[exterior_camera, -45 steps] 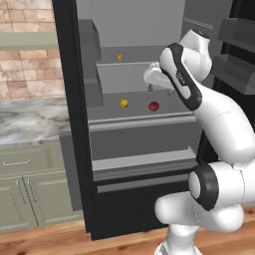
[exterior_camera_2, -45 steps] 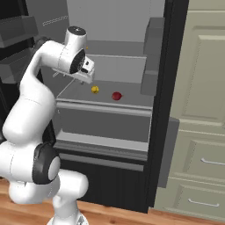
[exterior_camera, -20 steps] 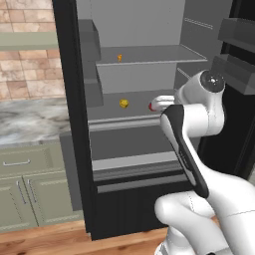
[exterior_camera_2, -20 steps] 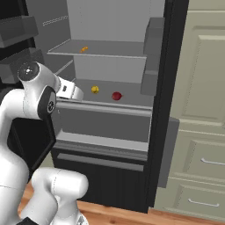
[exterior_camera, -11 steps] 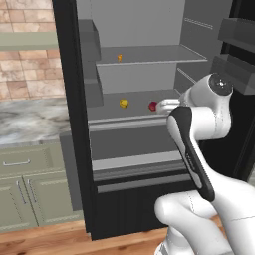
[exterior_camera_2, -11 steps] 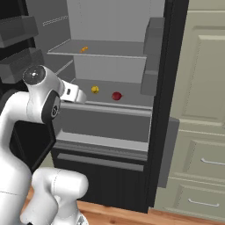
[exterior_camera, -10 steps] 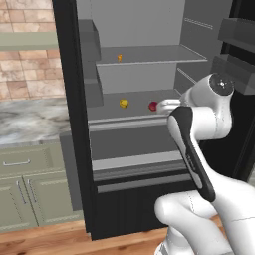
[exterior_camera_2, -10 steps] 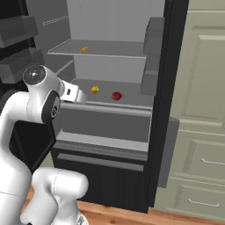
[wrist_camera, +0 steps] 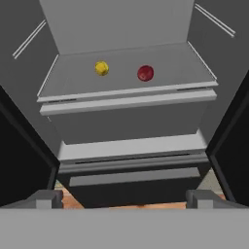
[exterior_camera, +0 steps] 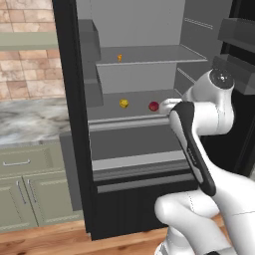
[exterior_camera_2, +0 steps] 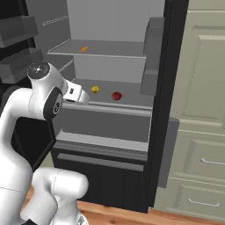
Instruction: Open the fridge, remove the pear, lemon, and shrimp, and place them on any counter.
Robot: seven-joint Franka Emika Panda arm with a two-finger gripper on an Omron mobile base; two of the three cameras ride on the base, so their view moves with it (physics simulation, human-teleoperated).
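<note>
The fridge stands with its doors swung wide, filling the middle of both base views, its grey interior showing two shelves. On the upper shelf, toward the top of the left base view, lies the shrimp, a thin orange sliver just left of centre; in the right base view it sits in the upper left. On the lower shelf the lemon and pear rest side by side, near each other but apart, the lemon to the left of the pear in all three views. In the hand view they lie in the upper middle of the frame, just behind the shelf's front lip.

The pincer is wide open and holds nothing; its two fingertips rise at the bottom corners of the hand view, well short of the fruit. In the left base view the hand sits just right of the pear.

The marble counter runs at middle left of the left base view.
</note>
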